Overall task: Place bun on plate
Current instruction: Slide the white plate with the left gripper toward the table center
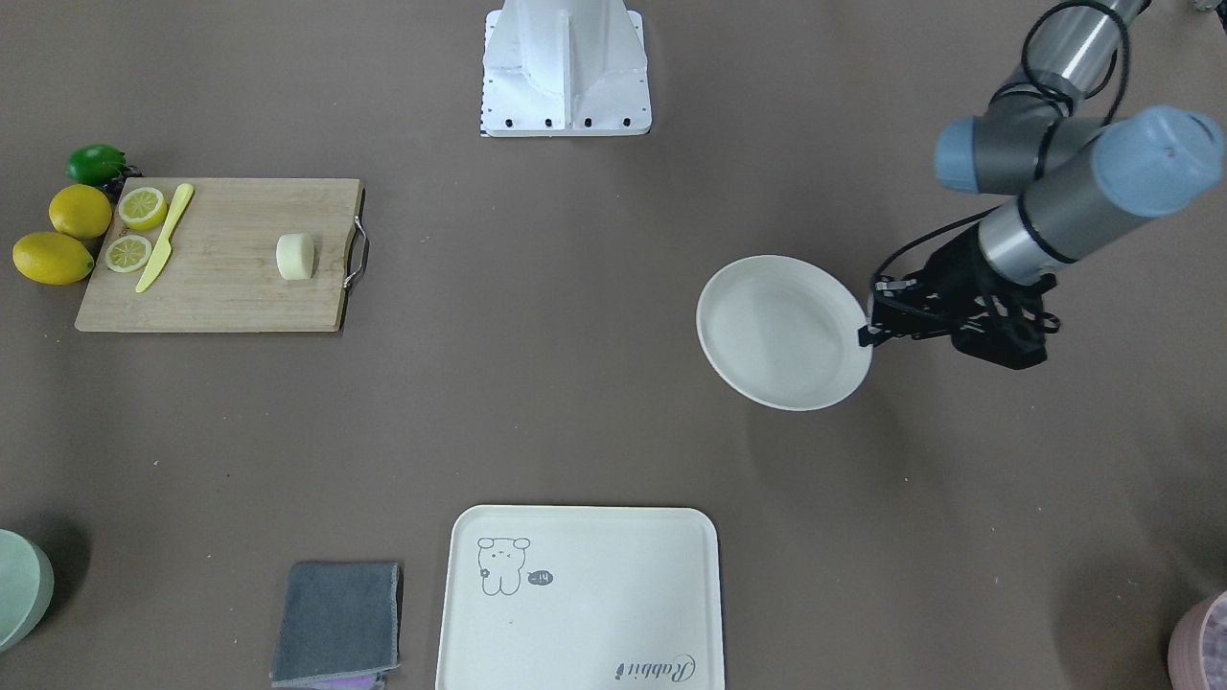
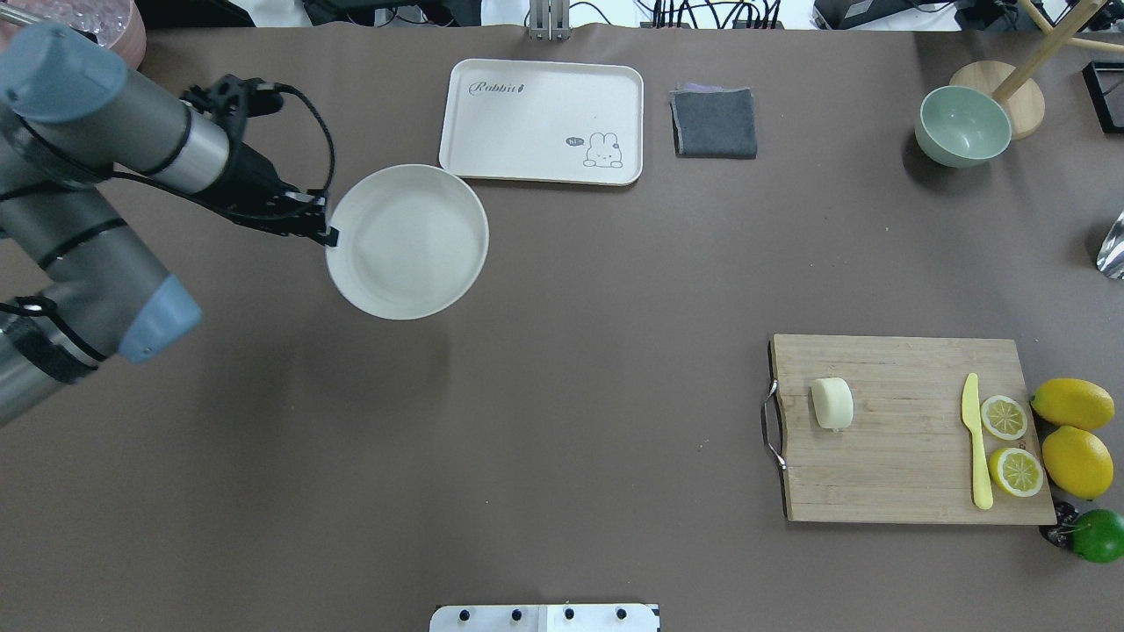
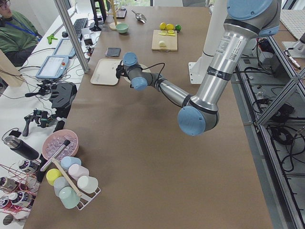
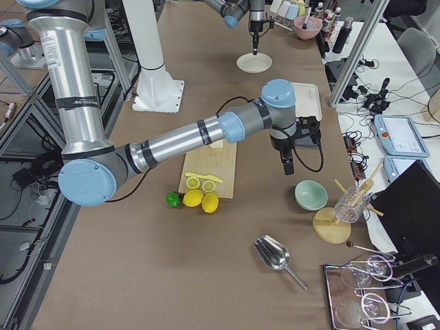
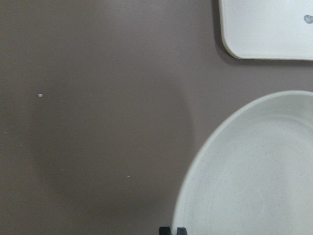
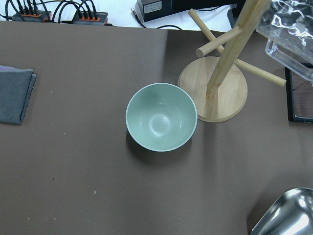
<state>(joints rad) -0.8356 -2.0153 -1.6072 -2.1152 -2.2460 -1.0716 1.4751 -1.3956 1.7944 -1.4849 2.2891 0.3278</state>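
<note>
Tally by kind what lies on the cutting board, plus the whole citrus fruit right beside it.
Lemon halves: 2
Yellow knife: 1
Bun: 1
Whole lemons: 2
Green lime: 1
Total: 7

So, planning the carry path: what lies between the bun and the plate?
In the overhead exterior view, only bare brown table, then the metal handle of the cutting board just before the bun; nothing else stands between it and the plate.
</note>
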